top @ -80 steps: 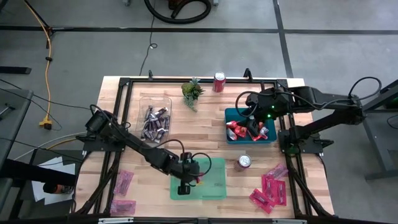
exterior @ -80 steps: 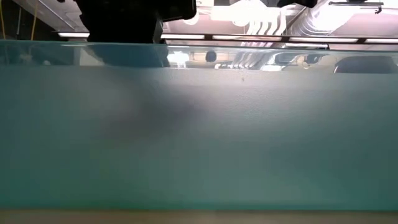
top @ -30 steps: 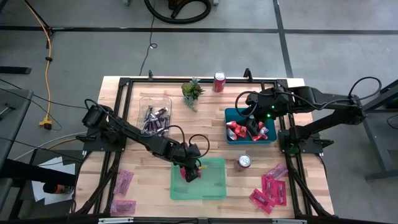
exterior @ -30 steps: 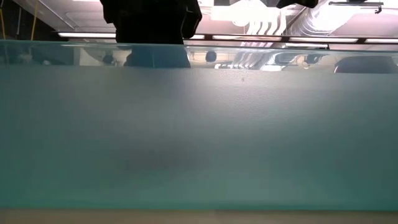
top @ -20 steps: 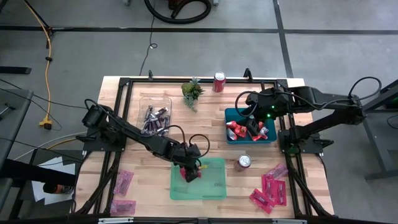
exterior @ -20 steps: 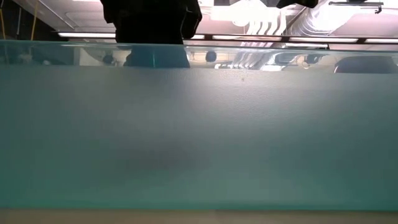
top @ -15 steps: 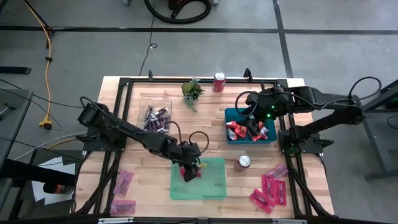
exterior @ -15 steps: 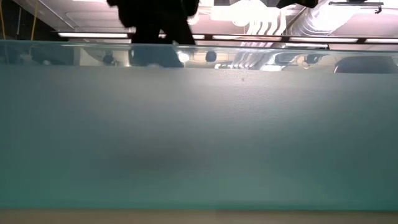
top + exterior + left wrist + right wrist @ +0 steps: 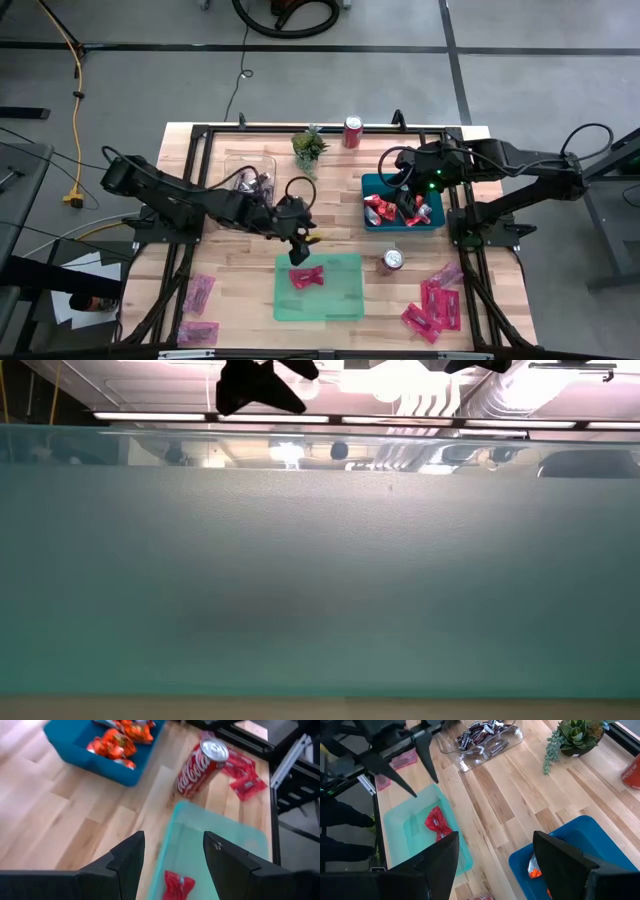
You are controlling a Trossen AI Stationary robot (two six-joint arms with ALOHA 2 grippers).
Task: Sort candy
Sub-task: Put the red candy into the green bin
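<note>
Right now the left tool (image 9: 299, 250) hangs with its fingers spread apart and nothing between them, high above the far edge of the green tray (image 9: 340, 305). Directly beneath and slightly to the near side of its fingertips, one pink-red packet (image 9: 306, 277) lies flat on the tray floor, clear of the fingers. Farther out past the tray stands a red soda can (image 9: 200, 766) on the bench (image 9: 250, 285), and just beyond the can more pink-red packets (image 9: 432, 305) lie scattered near the bench's edge. Off to the tool's side, farther still, the blue bin (image 9: 372, 186) holds the red-orange packets (image 9: 383, 208).

Behind the left tool, the clear tray (image 9: 232, 165) carries the dark brown-and-silver bars (image 9: 247, 196). Two further pink-red packets (image 9: 198, 290) lie at the bench's near-left corner.

The right tool (image 9: 408, 205) sits over the blue bin, its fingers parted and empty, red-orange packets just below. From its wrist view, the green plant (image 9: 575, 735) stands far ahead.
</note>
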